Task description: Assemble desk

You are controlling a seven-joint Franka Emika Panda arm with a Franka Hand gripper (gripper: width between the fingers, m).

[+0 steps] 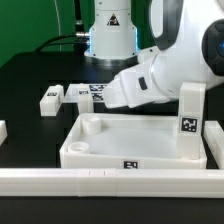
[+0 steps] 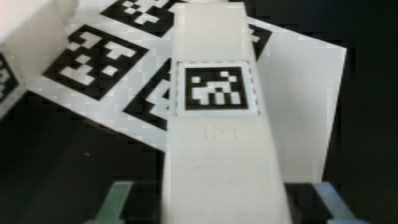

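White desk leg (image 2: 210, 120), clamped between the fingers (image 2: 121, 202) over the marker board (image 2: 98, 60), should be turned upright and square before entering a left socket (image 1: 90, 125) of the desk top (image 1: 100, 156).

You have one desk top (image 1: 110, 157) on the surface (image 1: 30, 75). In the exterior view you can count three legs for certain: one upright leg (image 1: 190, 105), one lying leg (image 1: 51, 101) and a second lying leg (image 1: 79, 93) beside it. A further tagged white patch near them is too hidden for you to count. There is one long rail (image 1: 60, 181) and one arm (image 1: 185, 45). In the wrist view you see one leg (image 2: 217, 150) bearing one tag (image 2: 214, 88), and one marker board (image 2: 317, 95) showing four tags, most only in part.
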